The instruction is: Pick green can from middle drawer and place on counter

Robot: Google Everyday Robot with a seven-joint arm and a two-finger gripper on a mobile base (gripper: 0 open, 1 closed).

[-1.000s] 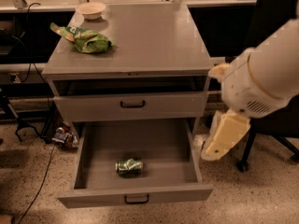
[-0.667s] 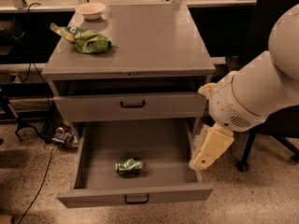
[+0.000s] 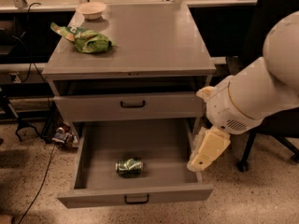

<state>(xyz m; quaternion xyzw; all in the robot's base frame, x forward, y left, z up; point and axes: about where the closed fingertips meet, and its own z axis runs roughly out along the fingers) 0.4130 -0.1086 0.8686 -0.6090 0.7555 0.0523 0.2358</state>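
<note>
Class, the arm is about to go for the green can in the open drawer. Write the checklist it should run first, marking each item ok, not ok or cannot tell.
1. Middle drawer pulled out: ok.
2. Green can uncovered, lying on its side on the drawer floor: ok.
3. Gripper above the can: not ok; it hangs by the drawer's right front corner, apart from the can.
4. Room on the counter: ok; snack bag and bowl sit at its back left.
5. Can undented: cannot tell.
</note>
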